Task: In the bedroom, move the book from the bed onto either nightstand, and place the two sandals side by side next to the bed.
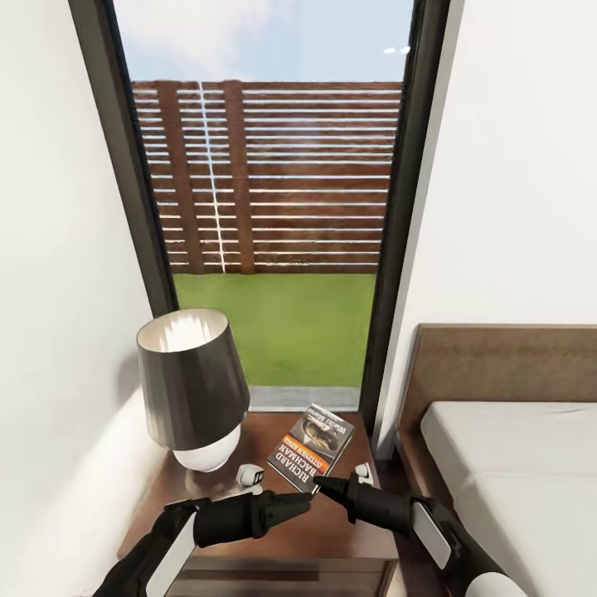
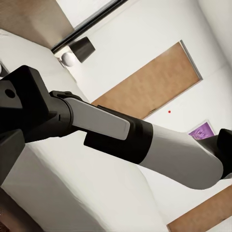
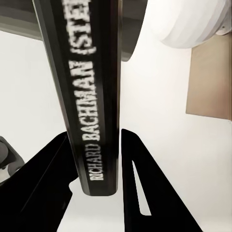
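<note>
Right gripper [image 1: 319, 487] of mine pinches the book [image 1: 313, 446] at its near edge, fingers narrow around the spine. It is held above the nightstand [image 1: 348, 531] beside the lamp [image 1: 191, 385]. I judge placement not done: lower the book, release, retreat, then fetch sandals. Left gripper [image 1: 308, 500]: empty.

The nightstand [image 1: 332, 531] under the right tool [image 1: 319, 487] is shiny brown wood, the book [image 1: 312, 446] has a smooth paper cover, and the bed [image 1: 514, 464] looks like soft matt cloth.

Dark grey book [image 1: 313, 449], orange band, white lettering; dark-brown nightstand [image 1: 274, 543]; black-shaded lamp [image 1: 192, 383].
</note>
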`<state>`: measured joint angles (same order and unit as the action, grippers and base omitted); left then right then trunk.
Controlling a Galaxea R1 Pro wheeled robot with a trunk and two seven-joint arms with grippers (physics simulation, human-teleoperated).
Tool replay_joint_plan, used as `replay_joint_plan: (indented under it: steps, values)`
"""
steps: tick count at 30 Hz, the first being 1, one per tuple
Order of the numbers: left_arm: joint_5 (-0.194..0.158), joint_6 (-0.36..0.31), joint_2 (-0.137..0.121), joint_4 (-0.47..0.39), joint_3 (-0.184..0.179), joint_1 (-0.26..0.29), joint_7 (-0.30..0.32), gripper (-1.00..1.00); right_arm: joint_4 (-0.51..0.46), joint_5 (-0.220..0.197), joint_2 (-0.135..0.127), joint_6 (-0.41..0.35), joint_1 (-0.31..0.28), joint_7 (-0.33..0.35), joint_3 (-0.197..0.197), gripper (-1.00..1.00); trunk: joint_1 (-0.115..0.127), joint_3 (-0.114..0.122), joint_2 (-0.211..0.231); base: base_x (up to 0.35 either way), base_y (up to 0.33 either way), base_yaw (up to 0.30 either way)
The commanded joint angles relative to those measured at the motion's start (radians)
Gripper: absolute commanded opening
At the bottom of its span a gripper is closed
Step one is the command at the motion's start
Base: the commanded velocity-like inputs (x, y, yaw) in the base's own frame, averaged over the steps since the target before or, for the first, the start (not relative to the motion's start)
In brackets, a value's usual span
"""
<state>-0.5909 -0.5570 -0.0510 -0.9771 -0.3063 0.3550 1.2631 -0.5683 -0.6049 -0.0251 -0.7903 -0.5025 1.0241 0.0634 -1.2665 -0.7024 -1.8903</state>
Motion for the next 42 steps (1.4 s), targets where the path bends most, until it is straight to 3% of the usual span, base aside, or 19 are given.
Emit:
replay_joint_plan:
  steps: [1, 13, 27, 37, 42]
  values:
    - [-0.009, -0.01, -0.001, 0.0, -0.003, 0.001, -0.001, 1.0, 0.0, -0.008, -0.001, -0.006, -0.001, 0.0, 0.004, -1.0, -0.004, -0.004, -0.008, 0.0, 0.0, 0.0]
    - [-0.009, -0.011, -0.001, 0.0, -0.004, 0.001, -0.001, 1.0, -0.001, -0.009, -0.001, -0.006, -0.001, 0.0, 0.004, -1.0, -0.05, -0.042, -0.092, 0.0, 0.0, 0.0]
    - [-0.009, -0.011, -0.001, 0.0, -0.004, 0.001, -0.001, 1.0, -0.001, -0.009, 0.001, 0.026, -0.001, 0.001, 0.004, -1.0, -0.05, -0.042, -0.092, 0.0, 0.0, 0.0]
    - [-0.009, -0.011, -0.001, 0.0, -0.004, 0.001, -0.002, 1.0, -0.002, -0.009, 0.008, 0.025, -0.001, 0.0, 0.005, -1.0, -0.088, -0.073, -0.162, 0.0, 0.0, 0.0]
    - [-0.009, -0.01, 0.0, 0.0, -0.005, 0.001, -0.002, 1.0, -0.004, -0.009, 0.014, 0.025, -0.001, -0.035, 0.004, -1.0, -0.088, -0.073, -0.162, 0.0, 0.0, 0.0]
